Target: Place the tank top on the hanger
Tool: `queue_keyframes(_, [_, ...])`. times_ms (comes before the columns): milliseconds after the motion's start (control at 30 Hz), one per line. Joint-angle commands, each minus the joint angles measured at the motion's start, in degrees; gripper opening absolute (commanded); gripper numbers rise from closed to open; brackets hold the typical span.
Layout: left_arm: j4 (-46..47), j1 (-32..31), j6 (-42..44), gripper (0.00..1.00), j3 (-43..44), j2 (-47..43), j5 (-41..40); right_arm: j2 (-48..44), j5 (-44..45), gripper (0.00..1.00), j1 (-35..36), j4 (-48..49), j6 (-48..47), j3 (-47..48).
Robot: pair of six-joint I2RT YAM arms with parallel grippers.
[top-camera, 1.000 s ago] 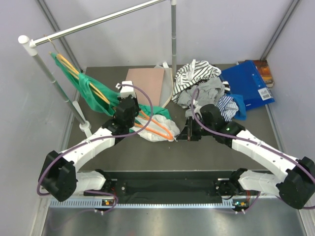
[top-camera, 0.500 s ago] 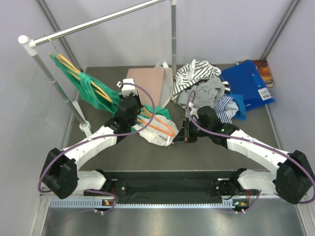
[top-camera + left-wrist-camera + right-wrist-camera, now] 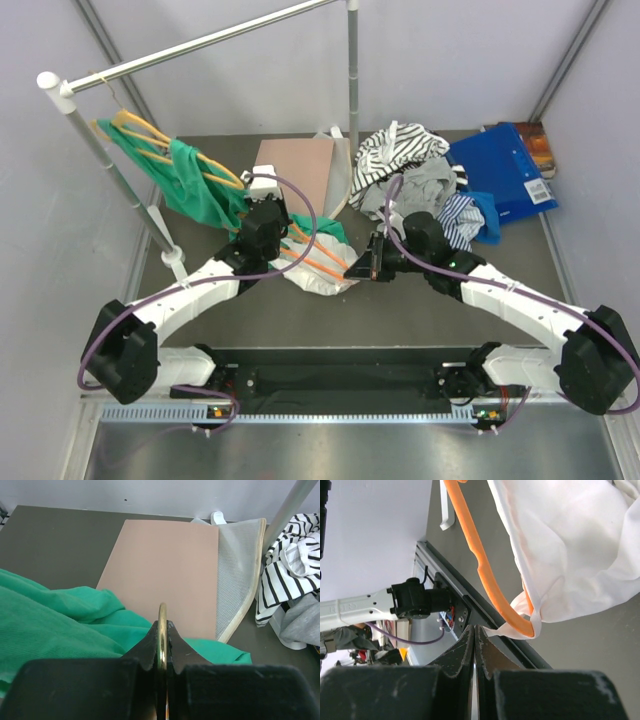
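The dark table (image 3: 400, 310) carries everything. At its left a metal rail (image 3: 200, 45) holds a green garment (image 3: 190, 180) on a yellow-orange hanger (image 3: 150, 135). A pink board (image 3: 295, 165) lies at the back, with a pile of clothes (image 3: 410, 170) to its right. The white tank top (image 3: 318, 277) lies bunched on the table between the two arms, draped over the lower end of the orange hanger (image 3: 312, 255). The left gripper (image 3: 161, 630) is closed tight on a thin curved hook (image 3: 161, 617), which I think belongs to this hanger. The right gripper (image 3: 474, 630) is fully closed and pinches a narrow white edge of the tank top beside the hanger's corner.
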Motion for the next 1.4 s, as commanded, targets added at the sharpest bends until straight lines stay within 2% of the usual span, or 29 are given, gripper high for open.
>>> queue_keyframes(0, [4.15,-0.44,-0.91,0.00,-0.58,-0.53,-0.93,-0.78,1.82,0.00,-0.48,3.09,0.97,1.22])
queue_keyframes(267, [3.62,-0.44,0.06,0.00,-1.90,-1.76,-2.42,-4.11,6.82,0.00,-2.59,-5.33,-2.63,3.94])
queue_keyframes(467, [3.62,-0.44,-0.03,0.00,-2.26,-2.02,-2.34,-4.82,7.62,0.00,-3.74,-7.19,-4.12,5.18])
queue_keyframes(733, [3.45,-0.44,-0.38,0.00,-1.11,-1.06,-1.46,-2.54,6.83,0.00,-3.56,-5.09,-4.74,6.58])
queue_keyframes(1167, [3.53,-2.46,-0.47,0.00,3.37,3.07,-0.84,4.58,6.21,0.00,-0.66,0.36,-5.97,12.73])
queue_keyframes(1367, [2.92,-3.08,-0.03,0.00,4.42,4.04,-0.49,7.48,6.65,0.00,1.88,-0.08,-7.29,15.81])
